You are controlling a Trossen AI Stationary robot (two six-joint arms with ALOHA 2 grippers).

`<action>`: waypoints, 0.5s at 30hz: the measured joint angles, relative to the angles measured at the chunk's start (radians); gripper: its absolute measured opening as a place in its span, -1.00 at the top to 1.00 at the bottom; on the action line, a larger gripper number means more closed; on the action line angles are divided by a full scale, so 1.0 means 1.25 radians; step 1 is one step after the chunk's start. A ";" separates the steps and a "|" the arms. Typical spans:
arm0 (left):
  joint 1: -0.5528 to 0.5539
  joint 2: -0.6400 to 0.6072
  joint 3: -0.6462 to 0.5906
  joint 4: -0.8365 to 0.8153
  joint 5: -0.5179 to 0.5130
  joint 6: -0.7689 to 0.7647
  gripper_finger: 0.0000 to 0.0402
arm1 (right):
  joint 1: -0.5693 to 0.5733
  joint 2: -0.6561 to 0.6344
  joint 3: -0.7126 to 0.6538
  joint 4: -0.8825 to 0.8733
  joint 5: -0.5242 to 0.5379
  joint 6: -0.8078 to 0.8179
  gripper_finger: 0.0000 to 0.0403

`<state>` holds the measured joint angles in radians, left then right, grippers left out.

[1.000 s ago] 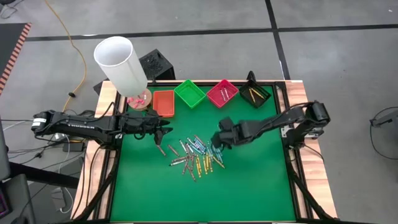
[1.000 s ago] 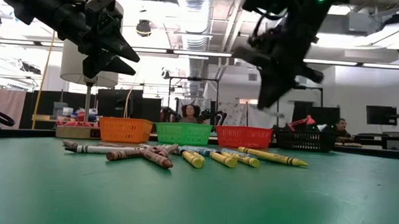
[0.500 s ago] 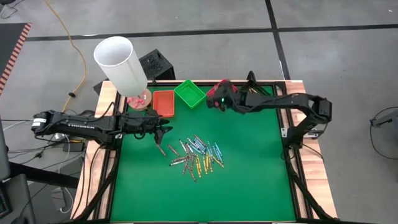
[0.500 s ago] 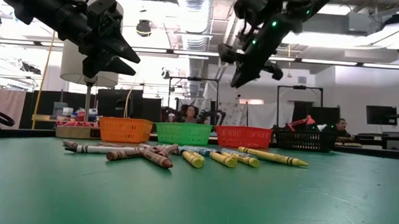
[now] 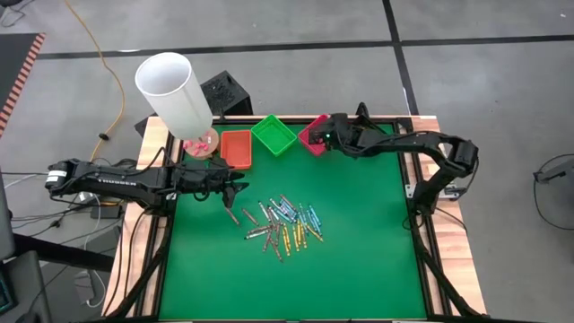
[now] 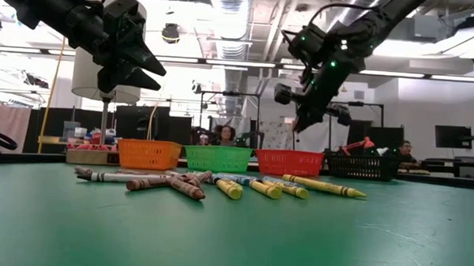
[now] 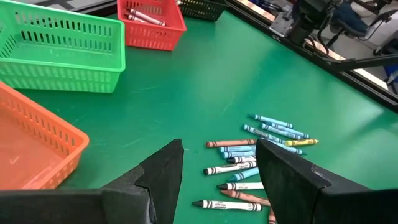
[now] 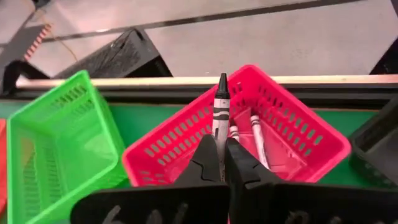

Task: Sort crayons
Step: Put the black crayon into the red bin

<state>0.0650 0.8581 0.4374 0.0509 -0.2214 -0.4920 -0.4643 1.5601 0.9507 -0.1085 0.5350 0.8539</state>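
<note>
Several crayons (image 5: 285, 224) lie in a loose pile mid-table, also seen in the left wrist view as crayons (image 7: 255, 162). Along the far edge stand an orange tray (image 5: 236, 148), a green tray (image 5: 274, 135), a pink tray (image 8: 292, 149) and a black tray (image 5: 368, 133). My right gripper (image 8: 222, 144) hangs above the pink tray's near corner, shut on a grey crayon (image 8: 220, 109). A few crayons (image 8: 256, 134) lie inside that tray. My left gripper (image 7: 217, 168) hovers open, left of the pile, with nothing between its fingers. My right gripper pinches the grey crayon's rear part (image 8: 218, 132) between its two fingertips. The fingers slant down toward the far edge and lie along the crayon. Its pointed end (image 8: 222, 79) sticks out ahead of the fingers, over the pink tray, clear of everything.
A tall white cylinder (image 5: 175, 90) stands at the table's far left corner beside a small pink dish (image 5: 202, 144). The near half of the green mat (image 5: 287, 287) is bare. A raised frame (image 5: 414, 206) borders the mat.
My right gripper has swung from above the pile's right side toward the far edge and now hangs over the pink tray. Its wrist has rolled on the way and it has stayed shut. My left arm has kept still.
</note>
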 joint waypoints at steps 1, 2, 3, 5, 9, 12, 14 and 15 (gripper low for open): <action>0.000 0.000 0.000 0.000 0.000 -0.001 0.04 | -0.006 -0.001 -0.010 0.019 0.000 0.005 1.00; 0.000 0.000 0.000 0.000 0.000 -0.001 0.04 | -0.011 -0.001 -0.021 0.034 -0.001 0.006 1.00; 0.000 0.000 0.000 0.000 0.000 -0.001 0.04 | -0.015 -0.001 -0.030 0.050 -0.001 0.005 1.00; 0.000 0.000 0.000 0.000 -0.003 -0.002 0.04 | -0.025 0.000 -0.036 0.077 -0.008 0.005 1.00; 0.000 0.000 0.000 0.000 -0.020 -0.002 0.04 | -0.034 0.010 -0.035 0.116 -0.013 0.008 1.00; 0.000 0.000 0.000 0.000 -0.023 -0.002 0.04 | -0.033 0.033 -0.035 0.141 -0.030 0.005 1.00; 0.000 0.000 0.000 0.000 -0.022 -0.002 0.04 | -0.032 0.050 -0.034 0.144 -0.038 0.011 1.00; 0.000 0.000 0.000 0.000 -0.021 -0.003 0.04 | -0.031 0.063 -0.035 0.143 -0.038 0.012 1.00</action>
<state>0.0650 0.8582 0.4374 0.0505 -0.2476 -0.4957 -0.5032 1.6388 0.9070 0.0704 0.4874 0.8683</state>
